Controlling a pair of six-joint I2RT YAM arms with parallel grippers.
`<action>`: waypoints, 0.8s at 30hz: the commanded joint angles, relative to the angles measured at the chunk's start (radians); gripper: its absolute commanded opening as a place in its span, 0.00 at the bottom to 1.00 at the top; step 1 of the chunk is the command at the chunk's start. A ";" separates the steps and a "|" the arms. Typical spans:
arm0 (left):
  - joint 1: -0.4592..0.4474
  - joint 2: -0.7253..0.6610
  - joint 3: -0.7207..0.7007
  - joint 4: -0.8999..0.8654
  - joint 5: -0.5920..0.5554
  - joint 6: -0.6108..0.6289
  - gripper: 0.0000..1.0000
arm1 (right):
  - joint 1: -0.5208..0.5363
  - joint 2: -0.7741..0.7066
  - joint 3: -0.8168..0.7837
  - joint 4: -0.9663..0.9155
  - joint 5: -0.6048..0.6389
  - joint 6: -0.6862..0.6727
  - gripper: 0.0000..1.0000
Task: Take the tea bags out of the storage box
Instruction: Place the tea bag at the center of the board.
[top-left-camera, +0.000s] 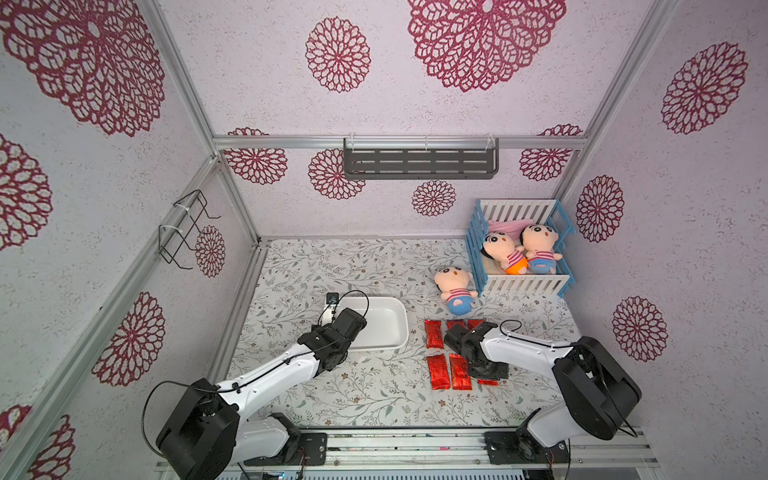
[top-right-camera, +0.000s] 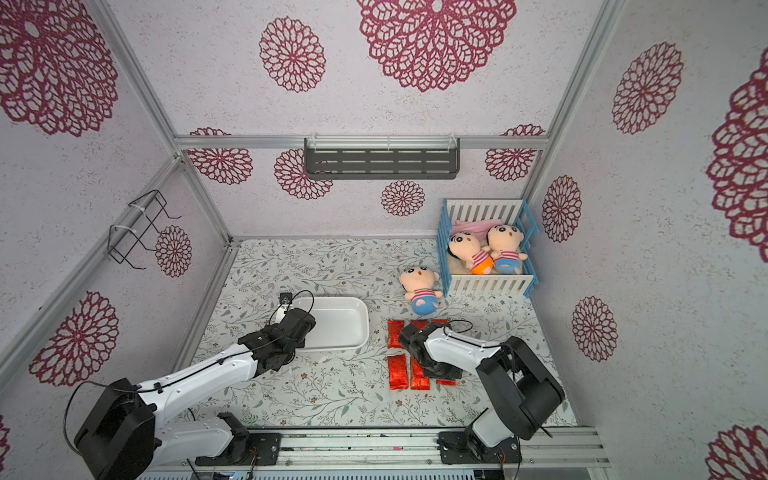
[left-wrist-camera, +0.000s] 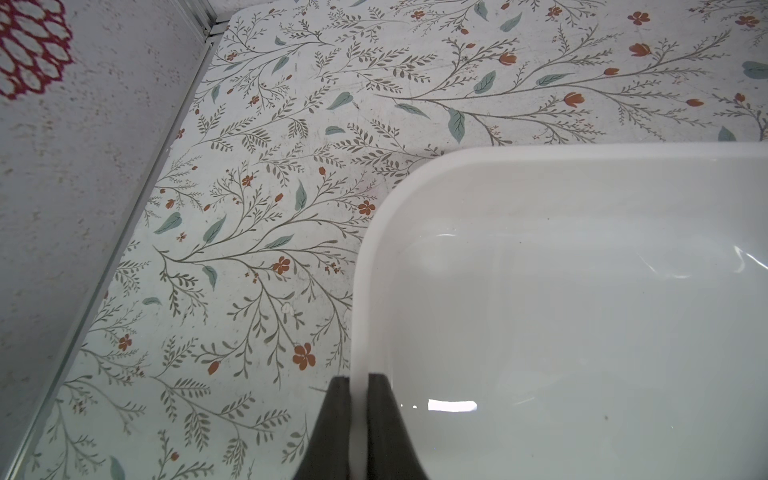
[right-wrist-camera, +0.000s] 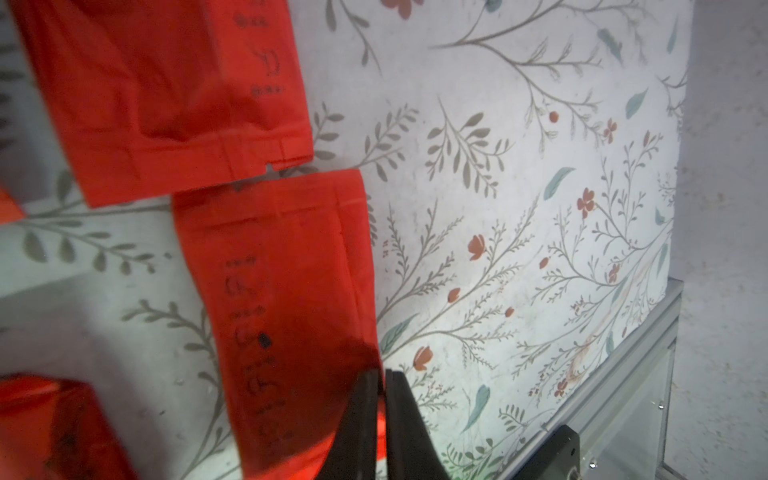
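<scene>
Floral tabletop (top-left-camera: 332, 395) is shown with the tea bags (top-left-camera: 438, 372) laid in rows beside the storage box (top-left-camera: 384, 322), its rim clamped by the left gripper (left-wrist-camera: 358, 376); the right gripper (right-wrist-camera: 381, 374) is set narrowly astride one sachet (right-wrist-camera: 282, 291), grip undeterminable, so foil could be dragged askew if raised unreleased.

Under and left of the right tool (right-wrist-camera: 382, 374), tea bags (right-wrist-camera: 270, 291) crowd the bench (right-wrist-camera: 519, 208), bare bench runs right of it to the wall (right-wrist-camera: 727, 208), and a doll (top-left-camera: 455, 289) and crib (top-left-camera: 523, 284) stand beyond.
</scene>
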 joint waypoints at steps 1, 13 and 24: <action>-0.018 0.002 0.006 -0.003 -0.003 0.022 0.00 | 0.005 -0.013 0.023 -0.009 0.030 0.024 0.14; -0.018 0.005 0.008 -0.005 -0.003 0.022 0.00 | 0.001 -0.148 0.026 0.013 0.007 0.015 0.44; -0.022 0.004 0.008 -0.005 -0.005 0.022 0.00 | -0.088 -0.316 -0.060 0.233 -0.203 -0.032 0.59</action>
